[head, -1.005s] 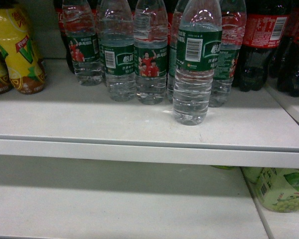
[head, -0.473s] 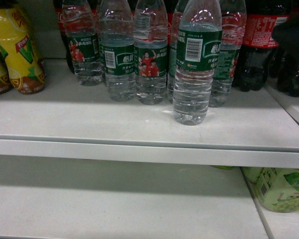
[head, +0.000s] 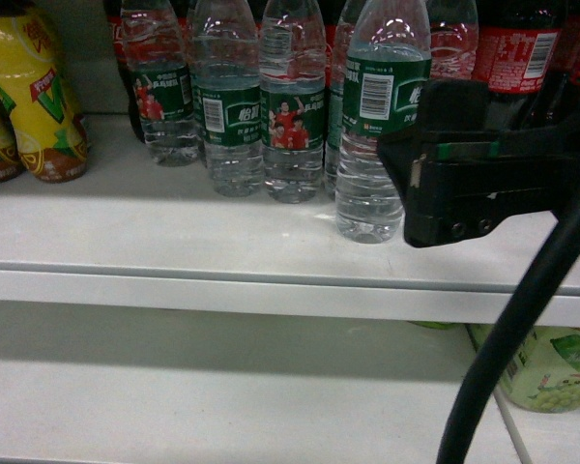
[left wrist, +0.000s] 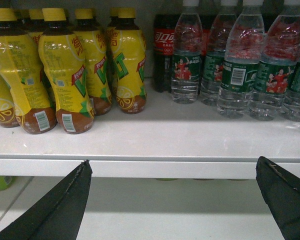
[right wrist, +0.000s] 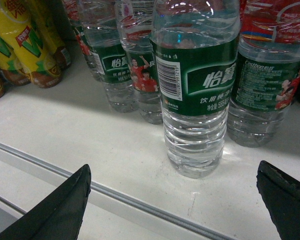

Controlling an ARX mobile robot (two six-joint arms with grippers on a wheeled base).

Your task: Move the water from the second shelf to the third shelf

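Several water bottles with dark green labels stand in a cluster on the upper shelf [head: 271, 280]. One water bottle [head: 377, 126] stands in front of the others, close to the shelf's edge. My right gripper [right wrist: 173, 168] is open, and that front water bottle [right wrist: 195, 100] stands just ahead between its fingers without touching them. In the head view the right arm [head: 483, 184] is a black block right beside this bottle. My left gripper [left wrist: 173, 161] is open and holds nothing, level with the shelf's front edge, left of the water bottles [left wrist: 238, 75].
Yellow tea bottles [left wrist: 65, 75] fill the shelf's left part, and dark cola bottles [head: 512, 58] stand behind and to the right of the water. A lower shelf [head: 222, 396] holds pale green bottles [head: 546, 367] at the right. A black cable [head: 503, 348] hangs from the right arm.
The right arm has come into the head view from the right. It now covers the bottles right of the front water bottle. The bottles have not moved.
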